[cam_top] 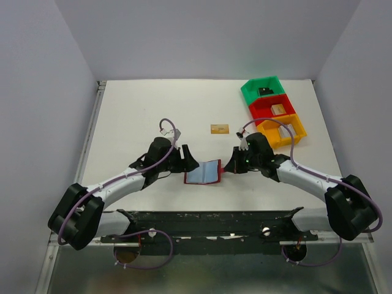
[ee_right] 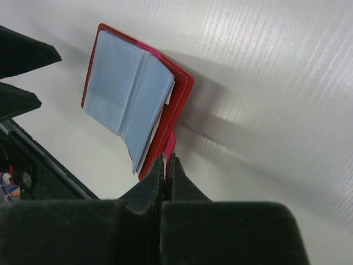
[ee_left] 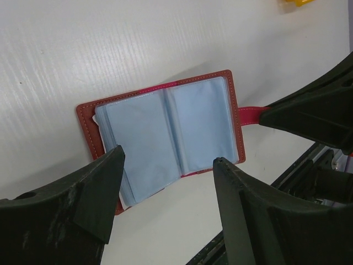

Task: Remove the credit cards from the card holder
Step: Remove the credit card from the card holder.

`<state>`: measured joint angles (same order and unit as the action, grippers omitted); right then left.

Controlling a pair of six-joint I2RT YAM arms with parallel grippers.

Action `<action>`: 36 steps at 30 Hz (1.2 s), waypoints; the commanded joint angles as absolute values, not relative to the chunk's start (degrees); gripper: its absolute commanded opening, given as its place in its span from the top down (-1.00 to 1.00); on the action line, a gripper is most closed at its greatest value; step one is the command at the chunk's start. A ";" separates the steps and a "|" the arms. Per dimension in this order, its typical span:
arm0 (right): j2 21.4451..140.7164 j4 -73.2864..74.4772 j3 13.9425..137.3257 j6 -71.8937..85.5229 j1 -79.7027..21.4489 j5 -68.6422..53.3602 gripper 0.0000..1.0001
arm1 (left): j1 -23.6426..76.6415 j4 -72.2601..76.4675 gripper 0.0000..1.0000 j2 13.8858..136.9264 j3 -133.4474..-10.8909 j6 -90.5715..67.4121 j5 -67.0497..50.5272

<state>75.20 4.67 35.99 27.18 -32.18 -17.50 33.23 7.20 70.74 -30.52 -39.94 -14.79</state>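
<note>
Progress check on the card job: the card holder (cam_top: 203,172) lies wide open toward the 6 o'clock side of the table (cam_top: 135,110), right between my two arms. My right jaws are pressed together on its snap tab (ee_right: 171,142) at the holder's 3 o'clock side, holding that side up a little off the table. My left jaws are spread wide and hang just over the 9 o'clock half, gripping nothing. One gold-tan card (cam_top: 219,128) sits out on the table at 12 o'clock from the holder, well apart from it, so I'd count that one done. The light blue sleeves facing up look empty to me, but my right wrist view shows a pale edge (ee_right: 168,95) tucked behind the pages. Maybe a card, can't say for sure. No other loose cards on the table that I can see. The coloured bins (cam_top: 253,110) at 1 o'clock hold small bits, too tiny to call. My guess is it's early days, with most cards left to dig out.
</note>
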 commanded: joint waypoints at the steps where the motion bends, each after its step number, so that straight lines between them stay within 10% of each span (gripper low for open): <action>1: 74.00 2.64 34.72 27.86 -32.26 -18.02 0.99 | 33.49 5.28 -0.54 72.51 -32.69 -39.90 -14.41; 36: 76.20 0.88 34.63 28.39 -32.26 -18.90 0.99 | 35.68 0.09 -0.49 82.44 -37.71 -38.23 -14.24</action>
<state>75.75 2.59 35.07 28.01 -32.18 -17.72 35.11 1.80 81.71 -36.18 -38.98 -14.83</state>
